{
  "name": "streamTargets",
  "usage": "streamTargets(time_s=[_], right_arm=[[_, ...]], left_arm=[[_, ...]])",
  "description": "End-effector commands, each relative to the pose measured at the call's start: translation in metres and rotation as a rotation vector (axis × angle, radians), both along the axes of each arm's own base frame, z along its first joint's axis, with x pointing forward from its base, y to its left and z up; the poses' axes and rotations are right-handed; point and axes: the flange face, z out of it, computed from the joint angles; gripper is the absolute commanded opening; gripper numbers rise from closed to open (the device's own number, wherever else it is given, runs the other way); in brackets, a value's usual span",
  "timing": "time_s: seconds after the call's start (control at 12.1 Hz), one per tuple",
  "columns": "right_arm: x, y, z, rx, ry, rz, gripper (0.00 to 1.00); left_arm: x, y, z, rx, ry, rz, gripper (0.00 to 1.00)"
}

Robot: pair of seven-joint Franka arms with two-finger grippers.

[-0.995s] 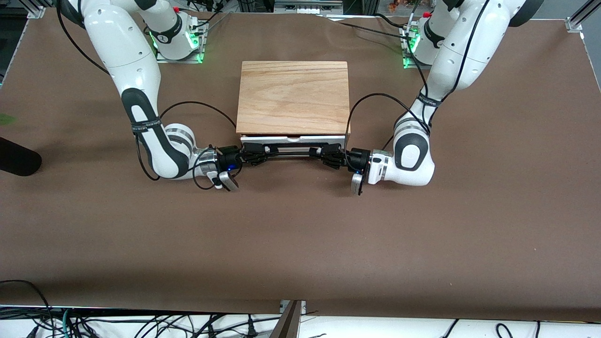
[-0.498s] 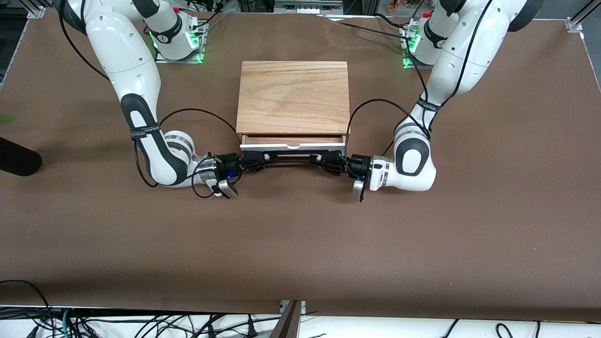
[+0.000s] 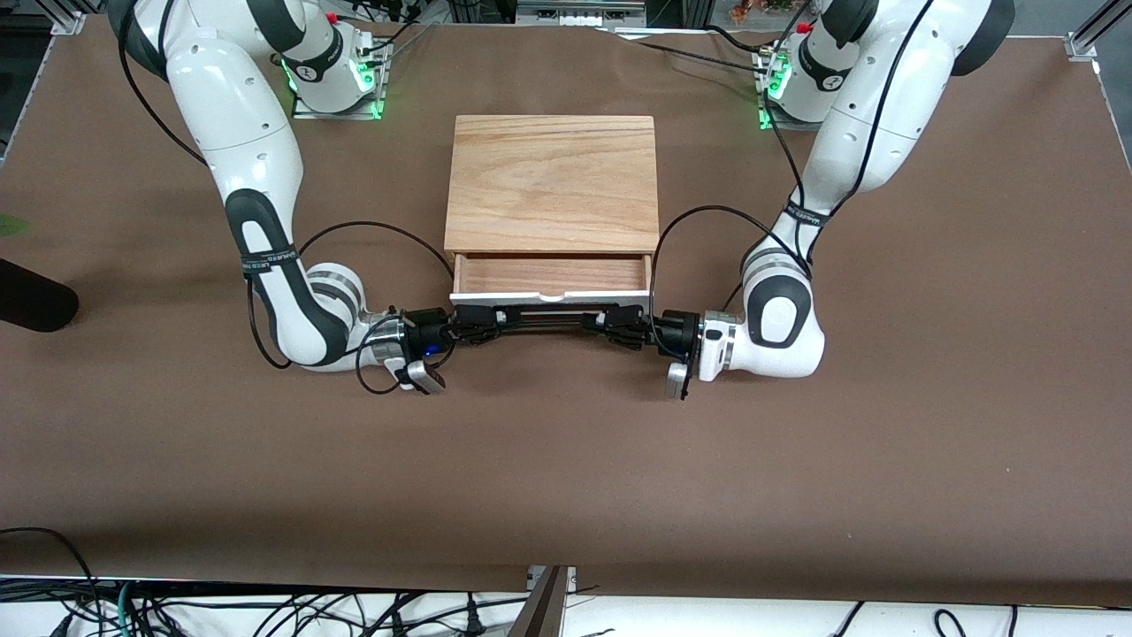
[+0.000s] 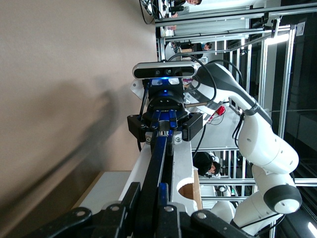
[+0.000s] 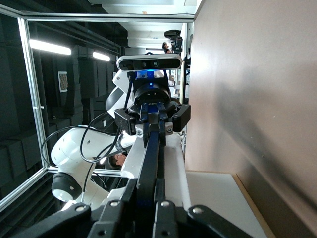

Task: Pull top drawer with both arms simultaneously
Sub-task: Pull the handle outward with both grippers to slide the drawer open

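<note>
Here, top drawer (image 3: 550,274) part-open toward camera, handle (image 3: 544,320) crosswise, left gripper (image 3: 619,324), right gripper (image 3: 478,322) clenching it.

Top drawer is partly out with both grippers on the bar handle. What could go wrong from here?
1. The left gripper and right gripper are shut on opposite ends of the handle; uneven pulling could skew and jam the top drawer.
2. The wooden box shows no visible clamp, so it might slide along the table.
3. Overpulling could bring the drawer right out.
</note>
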Motion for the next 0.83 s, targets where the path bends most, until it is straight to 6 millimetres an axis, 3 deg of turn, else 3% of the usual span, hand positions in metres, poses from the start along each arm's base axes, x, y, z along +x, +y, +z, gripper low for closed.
streamTargets(time_s=[0.0,0.66,0.75], right_arm=[[0.055,-0.052,-0.002,-0.048,0.000,-0.170,0.08],[0.079,-0.069,-0.005,-0.070,-0.005,-0.202,0.08],[0.081,-0.068,-0.005,-0.071,-0.011,-0.205,0.08]], left_arm=[[0.011,-0.009,0.031,-0.063,0.045,-0.026,0.00],[0.016,-0.010,0.014,-0.056,0.055,-0.020,0.00],[0.013,-0.011,0.005,-0.053,0.062,-0.022,0.13]])
